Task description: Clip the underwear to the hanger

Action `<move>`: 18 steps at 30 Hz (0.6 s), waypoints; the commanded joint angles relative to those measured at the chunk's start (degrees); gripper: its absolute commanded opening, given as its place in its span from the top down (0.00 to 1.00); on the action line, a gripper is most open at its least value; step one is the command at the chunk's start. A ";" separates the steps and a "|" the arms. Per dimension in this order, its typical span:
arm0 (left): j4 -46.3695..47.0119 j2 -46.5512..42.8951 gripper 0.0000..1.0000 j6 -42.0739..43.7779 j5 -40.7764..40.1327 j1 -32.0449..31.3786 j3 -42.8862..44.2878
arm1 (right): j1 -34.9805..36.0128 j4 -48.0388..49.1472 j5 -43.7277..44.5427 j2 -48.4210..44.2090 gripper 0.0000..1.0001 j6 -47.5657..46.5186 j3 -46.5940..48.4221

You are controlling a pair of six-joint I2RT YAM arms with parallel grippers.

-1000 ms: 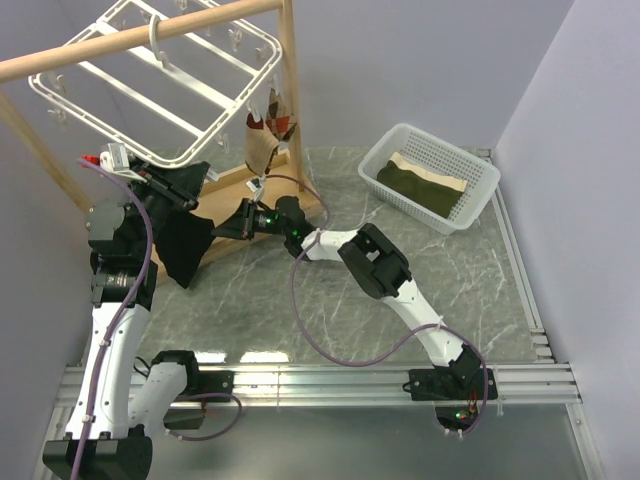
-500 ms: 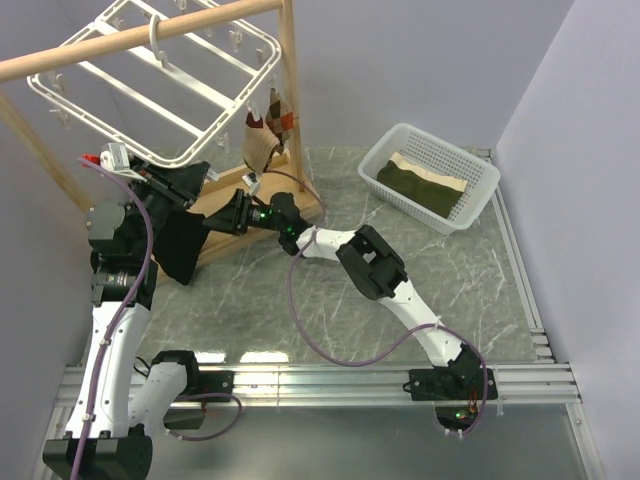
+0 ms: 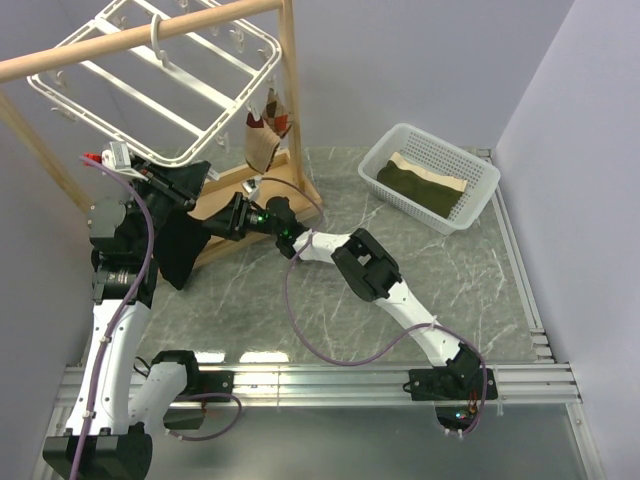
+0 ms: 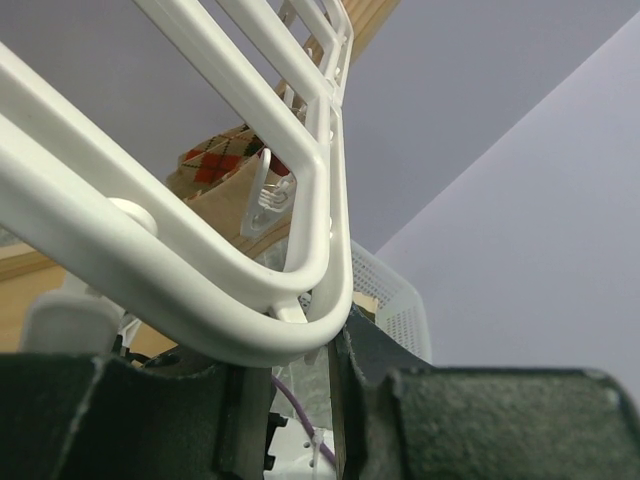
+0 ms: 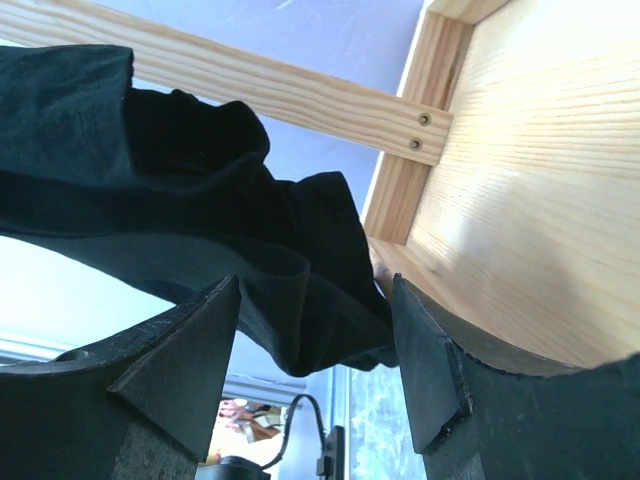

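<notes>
Wooden stand (image 3: 290,100): it carries the hanger on its top pole. Its lower frame fills the right side of the right wrist view.
Hanger (image 4: 150,260): white rack, tilted. Its rounded near corner sits directly over the left jaws, touching or almost touching them.
Underwear (image 3: 180,245): black, held up at the hanger's near corner. It drapes down from there along the left arm, so its long axis runs from the corner towards the arm bases.
Left gripper (image 3: 172,183): clenched on the upper edge of the underwear. It is the arm nearer the hanger.
Right gripper (image 3: 222,222): jaws spread and holding nothing. It points left at the hanging cloth, lower than the left gripper's hold, and is the arm nearer the loose fabric.
Clip (image 4: 265,195): small and clear, dangling under the rail just past the corner, above the held edge and farther along the rail.
Deciding relation: the pinched edge lies below and short of the clip, so the likely next move is to bring cloth and clip together, with the free right jaws working one of them.
Top view only: both arms, and the whole drape of the underwear.
Left wrist only: the clip and how close the corner is.
Right wrist only: a fold of cloth hangs between the spread fingers (image 5: 180,350), not pinched.
</notes>
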 commanded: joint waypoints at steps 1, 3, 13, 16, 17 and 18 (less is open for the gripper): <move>2.99 0.62 1.00 0.24 -0.41 0.39 0.19 | 1.10 4.03 -0.21 1.91 0.31 2.41 2.82; 2.99 0.70 1.00 0.33 -0.41 0.39 0.10 | 1.28 5.26 -0.83 2.00 0.30 2.94 3.08; 2.11 0.70 1.00 1.21 -0.49 0.65 0.19 | 2.50 8.33 -1.53 2.44 0.40 3.91 4.93; 1.93 0.70 1.00 1.12 -0.32 0.74 0.01 | 2.24 8.51 -1.62 2.26 0.49 2.77 5.55; 1.84 0.70 1.00 1.12 -0.41 0.92 0.01 | 1.89 8.69 -1.80 2.09 0.51 2.33 5.63; 1.93 0.70 1.00 1.03 -0.32 0.92 0.01 | 1.72 8.86 -1.97 1.74 0.56 1.63 5.46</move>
